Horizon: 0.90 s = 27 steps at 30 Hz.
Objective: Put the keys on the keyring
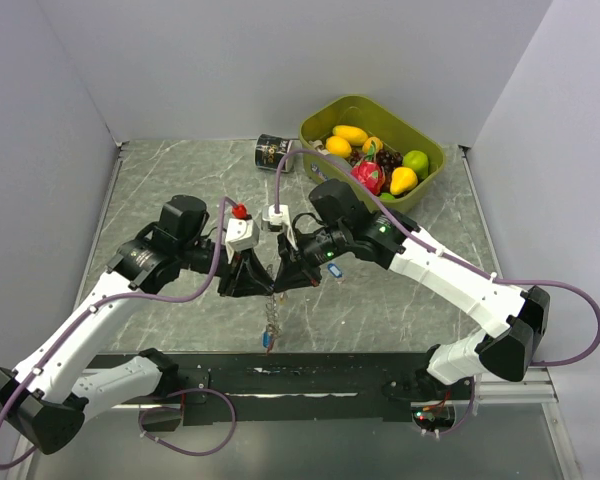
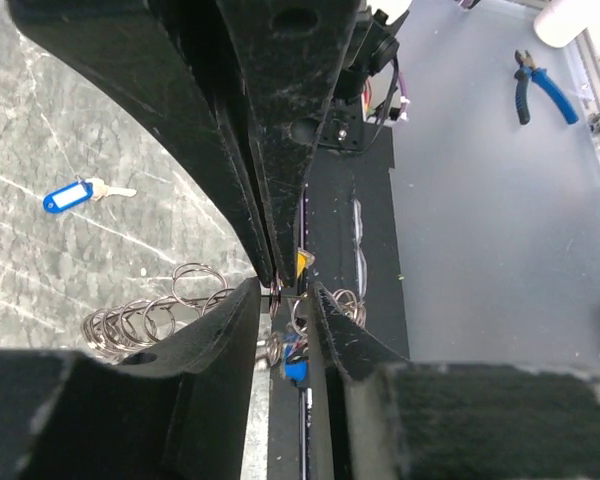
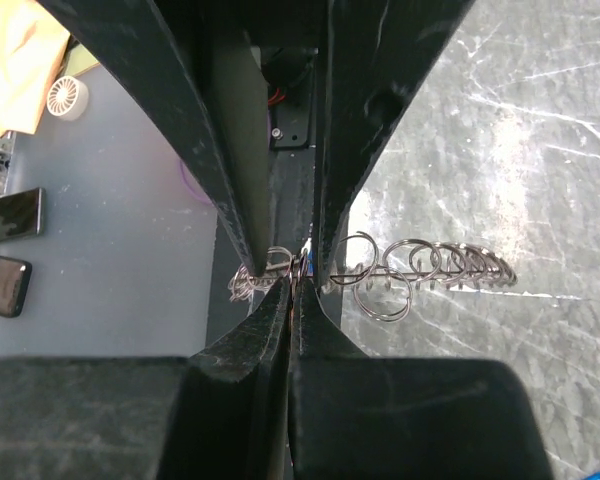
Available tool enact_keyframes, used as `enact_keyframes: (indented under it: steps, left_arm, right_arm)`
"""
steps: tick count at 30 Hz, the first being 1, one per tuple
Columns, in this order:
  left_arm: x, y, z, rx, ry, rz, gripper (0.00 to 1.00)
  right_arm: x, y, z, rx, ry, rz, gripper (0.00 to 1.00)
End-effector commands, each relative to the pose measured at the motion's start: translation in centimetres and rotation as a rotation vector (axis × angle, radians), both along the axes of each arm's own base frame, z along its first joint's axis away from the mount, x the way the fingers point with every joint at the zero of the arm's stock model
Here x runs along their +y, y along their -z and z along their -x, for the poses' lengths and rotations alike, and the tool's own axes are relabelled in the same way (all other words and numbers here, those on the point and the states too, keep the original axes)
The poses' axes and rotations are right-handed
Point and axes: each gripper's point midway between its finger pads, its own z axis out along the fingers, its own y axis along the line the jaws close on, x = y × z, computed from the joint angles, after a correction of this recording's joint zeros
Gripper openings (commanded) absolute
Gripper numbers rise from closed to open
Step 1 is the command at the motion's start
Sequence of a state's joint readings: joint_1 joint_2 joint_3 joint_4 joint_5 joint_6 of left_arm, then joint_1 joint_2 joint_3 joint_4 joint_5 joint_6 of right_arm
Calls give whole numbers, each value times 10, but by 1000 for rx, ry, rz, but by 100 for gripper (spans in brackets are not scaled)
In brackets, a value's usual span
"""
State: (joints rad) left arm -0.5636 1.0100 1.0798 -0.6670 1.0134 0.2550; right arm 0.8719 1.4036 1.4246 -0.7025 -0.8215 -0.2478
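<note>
Both grippers meet above the table's middle. My right gripper (image 1: 279, 274) (image 3: 295, 283) is shut on a small ring of the keyring (image 1: 271, 315), a silvery string of coiled rings (image 3: 430, 268) (image 2: 145, 320) that hangs from the jaws. My left gripper (image 1: 264, 273) (image 2: 285, 295) stands narrowly open, its fingers either side of the right fingertips and that ring. A blue tag (image 1: 267, 340) (image 2: 295, 371) dangles at the string's lower end, and a yellow tag (image 2: 301, 263) shows between the fingers. One blue-tagged key (image 1: 335, 269) (image 2: 75, 196) lies loose on the table beside the right gripper.
A green bin (image 1: 435, 150) of toy fruit stands at the back right, with a black can (image 1: 273, 150) to its left. A black mat strip (image 1: 330, 375) runs along the near edge. Blue-handled pliers (image 2: 540, 85) lie off the table.
</note>
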Motion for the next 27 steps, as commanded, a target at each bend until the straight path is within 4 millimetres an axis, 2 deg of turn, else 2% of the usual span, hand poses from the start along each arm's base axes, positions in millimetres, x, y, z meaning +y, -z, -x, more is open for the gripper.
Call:
enact_keyframes:
  steps: [1, 4, 5, 7, 14, 15, 16, 19, 20, 22, 23, 25, 26, 27]
  left_arm:
    - [-3, -6, -3, -57, 7, 0, 28]
    - [-5, -4, -2, -50, 9, -3, 18]
    - [-5, -4, -2, -53, 11, -3, 10]
    - [-5, -4, -2, -51, 8, -5, 1]
    - [-3, -6, -8, -94, -42, -1, 1]
    - [-3, -8, -10, -105, -51, 3, 1]
    - [-2, -12, -9, -123, -58, 17, 1]
    - [-3, -28, -12, -188, -89, 92, 1]
    - [-3, -25, -12, -169, -108, 101, 1]
    - [-3, -42, -15, -250, -140, 181, 1]
    - [-3, -38, -15, -233, -152, 189, 1]
    - [-2, -51, -16, -289, -174, 249, 1]
    - [-2, -49, -16, -280, -184, 259, 1]
    - [-1, -50, -17, -284, -198, 270, 1]
  right_arm:
    - [2, -31, -1, -58, -8, -106, 0]
    - [2, -31, 0, -55, -12, -105, 0]
    - [2, -30, 0, -53, -10, -102, 0]
    - [2, -31, 0, -52, -11, -104, 0]
    - [0, -34, -1, -65, 7, -109, 0]
    - [0, -34, -1, -66, 13, -110, 3]
    - [0, -35, -2, -64, 22, -112, 14]
    - [0, -42, -4, -74, 55, -141, 35]
    - [0, -50, -8, -99, 77, -170, 53]
    - [-3, -54, -11, -90, 121, -185, 70]
    - [-7, -66, -16, -119, 148, -229, 74]
    - [-12, -69, -19, -97, 191, -252, 79]
    - [-19, -78, -18, -103, 204, -286, 79]
    - [-23, -81, -27, -112, 234, -315, 79]
